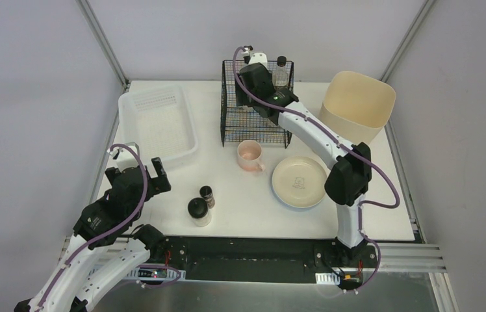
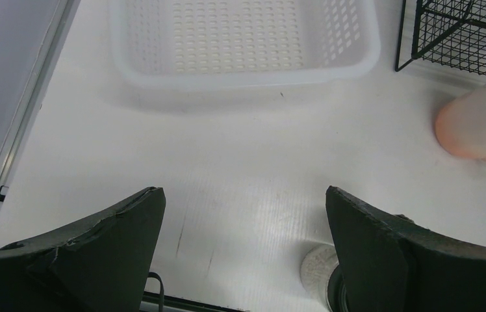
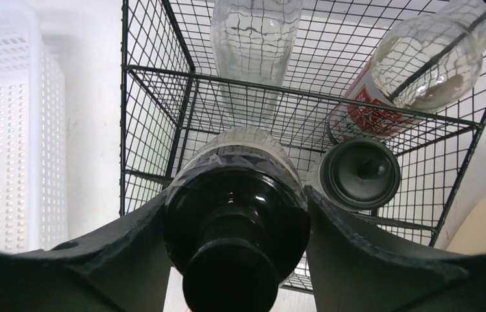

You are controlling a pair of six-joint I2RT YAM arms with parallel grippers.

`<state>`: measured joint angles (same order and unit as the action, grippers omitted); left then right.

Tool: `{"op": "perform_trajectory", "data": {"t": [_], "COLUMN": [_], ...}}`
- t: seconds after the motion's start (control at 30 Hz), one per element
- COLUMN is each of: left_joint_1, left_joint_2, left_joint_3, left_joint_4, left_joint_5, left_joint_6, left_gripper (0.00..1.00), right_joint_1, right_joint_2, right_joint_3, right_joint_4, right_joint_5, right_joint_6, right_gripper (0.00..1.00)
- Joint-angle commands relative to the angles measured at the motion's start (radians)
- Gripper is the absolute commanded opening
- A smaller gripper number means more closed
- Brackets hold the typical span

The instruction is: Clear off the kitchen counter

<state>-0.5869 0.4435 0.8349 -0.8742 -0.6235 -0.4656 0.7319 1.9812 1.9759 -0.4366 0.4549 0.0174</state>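
Observation:
The kitchen counter [image 1: 227, 195] is a white tabletop. On it stand a pink mug [image 1: 250, 156], a cream plate [image 1: 299, 182] and two black-capped shakers [image 1: 199, 209], [image 1: 207, 195]. My right gripper [image 1: 256, 68] hovers over the black wire rack [image 1: 253, 130]. In the right wrist view it [image 3: 235, 195] is shut on a black-topped bottle [image 3: 237, 221] above the rack [image 3: 156, 117]. My left gripper [image 1: 138, 166] is open and empty above the counter's near left part. In its wrist view [image 2: 243, 195] one shaker [image 2: 321, 273] sits by the right finger, and the mug [image 2: 481, 120] is at far right.
A translucent white tray [image 1: 156, 123] lies at the back left, also in the left wrist view [image 2: 240, 39]. A cream bin [image 1: 357, 104] stands at the back right. The rack holds a clear bottle [image 3: 253, 39], a red-labelled bottle [image 3: 416, 71] and a dark-capped jar [image 3: 359, 172].

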Motion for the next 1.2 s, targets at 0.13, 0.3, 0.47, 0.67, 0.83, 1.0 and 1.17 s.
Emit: {"op": "perform_trajectory", "data": {"t": [0.13, 0.3, 0.47, 0.67, 0.83, 1.0, 1.17], "left_joint_1": [0.013, 0.013, 0.015, 0.019, 0.020, 0.022, 0.022], "left_joint_2": [-0.005, -0.005, -0.005, 0.001, 0.008, 0.010, 0.004], "left_joint_3": [0.024, 0.024, 0.024, 0.025, 0.025, 0.025, 0.024], "left_joint_4": [-0.010, -0.010, -0.010, -0.011, -0.010, -0.011, -0.011], "left_joint_5": [0.015, 0.013, 0.013, 0.017, 0.025, 0.027, 0.025], "left_joint_6": [-0.004, -0.004, -0.003, -0.005, -0.004, -0.001, -0.002], "left_gripper": [1.00, 1.00, 1.00, 1.00, 1.00, 1.00, 0.99], "right_joint_1": [-0.030, -0.045, -0.059, -0.069, -0.075, -0.101, -0.110], "right_joint_2": [0.072, 0.125, 0.146, 0.172, 0.203, 0.228, 0.259], "right_joint_3": [0.145, 0.176, 0.186, 0.179, 0.172, 0.164, 0.177], "right_joint_4": [0.141, 0.136, 0.123, 0.099, 0.078, 0.064, 0.046], "right_joint_5": [0.007, 0.007, -0.004, -0.007, -0.016, -0.079, -0.093], "right_joint_6": [-0.009, -0.008, -0.001, -0.002, -0.001, 0.074, 0.099], "right_gripper": [0.36, 0.36, 0.37, 0.37, 0.39, 0.40, 0.45]}}
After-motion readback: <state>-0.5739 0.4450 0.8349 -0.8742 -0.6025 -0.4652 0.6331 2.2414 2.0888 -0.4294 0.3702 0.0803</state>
